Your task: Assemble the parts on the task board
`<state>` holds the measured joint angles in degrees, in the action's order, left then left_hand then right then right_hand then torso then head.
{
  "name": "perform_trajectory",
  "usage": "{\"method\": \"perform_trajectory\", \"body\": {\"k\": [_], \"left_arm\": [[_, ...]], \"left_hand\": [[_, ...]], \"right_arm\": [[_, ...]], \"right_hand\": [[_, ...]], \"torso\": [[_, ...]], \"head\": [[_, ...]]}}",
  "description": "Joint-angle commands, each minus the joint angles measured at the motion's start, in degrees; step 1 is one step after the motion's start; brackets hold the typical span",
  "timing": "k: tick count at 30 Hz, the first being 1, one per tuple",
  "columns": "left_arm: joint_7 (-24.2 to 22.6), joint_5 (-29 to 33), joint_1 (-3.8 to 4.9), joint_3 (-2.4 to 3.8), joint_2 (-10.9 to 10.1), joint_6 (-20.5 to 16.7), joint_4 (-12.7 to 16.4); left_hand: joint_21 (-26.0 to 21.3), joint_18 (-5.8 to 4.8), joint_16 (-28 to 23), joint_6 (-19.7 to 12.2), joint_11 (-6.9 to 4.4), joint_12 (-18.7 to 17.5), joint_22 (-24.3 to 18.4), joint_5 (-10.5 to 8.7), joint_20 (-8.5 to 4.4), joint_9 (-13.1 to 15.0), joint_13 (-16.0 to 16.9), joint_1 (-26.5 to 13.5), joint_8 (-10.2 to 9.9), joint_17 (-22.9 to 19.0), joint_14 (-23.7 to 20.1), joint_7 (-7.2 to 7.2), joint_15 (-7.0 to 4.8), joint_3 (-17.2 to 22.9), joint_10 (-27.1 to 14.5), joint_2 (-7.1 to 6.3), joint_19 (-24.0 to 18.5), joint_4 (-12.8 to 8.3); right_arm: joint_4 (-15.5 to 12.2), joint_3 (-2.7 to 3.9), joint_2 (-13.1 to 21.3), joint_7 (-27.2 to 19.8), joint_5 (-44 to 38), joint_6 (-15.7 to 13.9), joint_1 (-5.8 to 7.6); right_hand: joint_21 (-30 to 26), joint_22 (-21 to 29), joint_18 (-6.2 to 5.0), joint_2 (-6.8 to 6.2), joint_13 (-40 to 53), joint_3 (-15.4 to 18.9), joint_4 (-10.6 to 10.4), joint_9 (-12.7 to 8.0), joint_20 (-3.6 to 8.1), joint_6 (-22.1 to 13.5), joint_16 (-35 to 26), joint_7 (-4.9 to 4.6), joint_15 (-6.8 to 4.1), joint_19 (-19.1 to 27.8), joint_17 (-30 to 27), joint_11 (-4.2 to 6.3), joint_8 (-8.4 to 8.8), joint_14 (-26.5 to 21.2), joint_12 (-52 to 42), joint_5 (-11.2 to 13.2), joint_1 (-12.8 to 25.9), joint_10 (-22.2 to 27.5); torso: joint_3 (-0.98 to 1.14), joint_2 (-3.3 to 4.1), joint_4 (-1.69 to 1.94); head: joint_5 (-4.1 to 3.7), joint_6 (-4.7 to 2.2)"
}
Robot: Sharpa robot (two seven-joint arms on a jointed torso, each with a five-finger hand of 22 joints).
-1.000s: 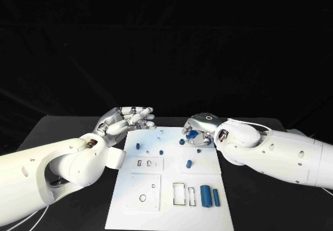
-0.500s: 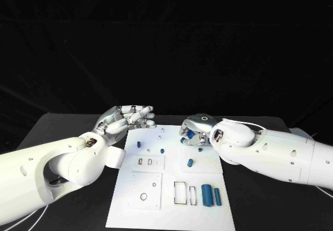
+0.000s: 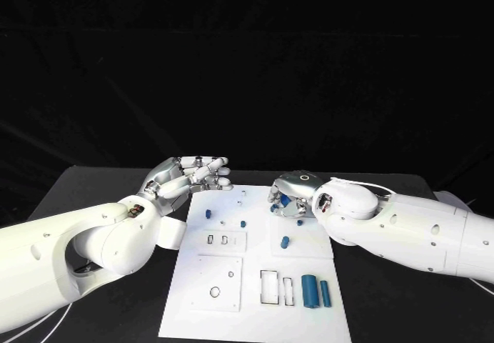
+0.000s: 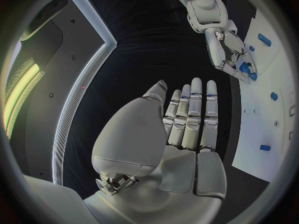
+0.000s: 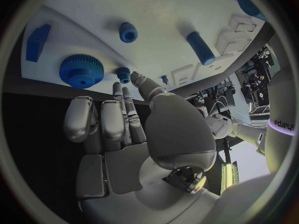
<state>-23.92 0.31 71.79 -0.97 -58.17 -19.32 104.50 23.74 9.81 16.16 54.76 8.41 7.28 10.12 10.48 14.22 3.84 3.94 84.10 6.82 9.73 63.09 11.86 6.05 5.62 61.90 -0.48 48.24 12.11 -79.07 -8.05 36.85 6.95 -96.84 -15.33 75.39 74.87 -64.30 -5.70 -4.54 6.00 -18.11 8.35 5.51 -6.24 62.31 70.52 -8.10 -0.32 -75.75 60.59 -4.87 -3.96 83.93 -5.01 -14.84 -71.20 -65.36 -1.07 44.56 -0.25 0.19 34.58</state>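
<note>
Right hand (image 3: 291,191) over task board's (image 3: 258,314) far edge — left hand (image 3: 193,176) just off it.

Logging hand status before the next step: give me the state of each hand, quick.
Left hand: open, fingers straight, holding nothing.
Right hand: mostly closed, holding nothing, fingertips near a small blue gear on the white board.

a black table (image 3: 103,193) carries the white task board (image 3: 252,318) at its middle.

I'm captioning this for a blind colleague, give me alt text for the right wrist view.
The right hand hovers over the far edge of the white task board, fingers reaching toward a small blue gear beside a large blue gear. A blue block, cap and cylinder lie nearby.
</note>
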Motion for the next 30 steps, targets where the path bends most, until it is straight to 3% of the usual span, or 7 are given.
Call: {"method": "perform_trajectory", "body": {"k": [1, 23, 30], "left_arm": [[-0.2, 0.3, 0.16, 0.05, -0.1, 1.0, 0.2], [0.0, 0.5, 0.42, 0.06, -0.4, 1.1, 0.4], [-0.1, 0.6, 0.45, 0.06, -0.4, 1.1, 0.5]], "left_hand": [[0.3, 0.64, -0.3, 0.3, 0.42, -0.3, 0.0, 0.12, -0.09, -0.1, -0.1, 0.1, -0.2, 0.1, -0.4, 0.33, -0.02, 0.4, -0.1, 0.07, 0.1, 0.0], [0.3, 0.63, -0.4, 0.3, 0.45, -0.4, 0.0, 0.11, -0.06, -0.1, -0.1, 0.1, -0.3, 0.1, -0.6, 0.36, 0.03, 0.5, -0.1, 0.06, 0.0, 0.0], [0.3, 0.62, -0.5, 0.3, 0.50, -0.5, -0.1, 0.10, -0.04, -0.1, -0.1, 0.0, -0.4, 0.1, -0.7, 0.40, 0.08, 0.6, -0.1, 0.06, 0.0, 0.0]], "right_arm": [[0.0, 0.04, -0.1, 0.6, -1.5, 1.1, -0.03], [0.5, 0.04, -0.7, 1.3, -2.5, 2.1, -0.20], [0.4, 0.04, -0.6, 2.1, -3.0, 2.3, -0.21]], "right_hand": [[0.5, -0.2, 0.71, -0.04, 0.0, -0.3, -0.1, 0.1, 0.07, -0.1, 0.3, -0.06, 0.43, -0.5, 0.1, -0.08, -0.05, 2.1, -0.2, 0.4, -0.7, 0.5], [1.6, -2.0, 0.98, 0.38, 0.1, -0.8, -0.8, 0.3, 0.05, 0.5, 1.3, 0.07, 0.39, -1.2, 0.9, 0.03, -0.26, 2.0, -0.5, 0.3, -0.5, 0.2], [3.1, -4.5, 1.38, 1.65, 0.2, -2.4, -1.3, 0.6, 0.26, 1.3, 2.4, 0.38, 0.08, -2.4, 1.9, 0.45, -0.49, 2.0, -1.1, 1.0, -1.1, -1.1]], "torso": [[0.03, 0.10, -0.02], [0.02, 0.36, -0.02], [0.06, 0.46, 0.01]], "head": [[0.04, 0.20], [0.10, 0.59], [-0.04, 0.66]]}}
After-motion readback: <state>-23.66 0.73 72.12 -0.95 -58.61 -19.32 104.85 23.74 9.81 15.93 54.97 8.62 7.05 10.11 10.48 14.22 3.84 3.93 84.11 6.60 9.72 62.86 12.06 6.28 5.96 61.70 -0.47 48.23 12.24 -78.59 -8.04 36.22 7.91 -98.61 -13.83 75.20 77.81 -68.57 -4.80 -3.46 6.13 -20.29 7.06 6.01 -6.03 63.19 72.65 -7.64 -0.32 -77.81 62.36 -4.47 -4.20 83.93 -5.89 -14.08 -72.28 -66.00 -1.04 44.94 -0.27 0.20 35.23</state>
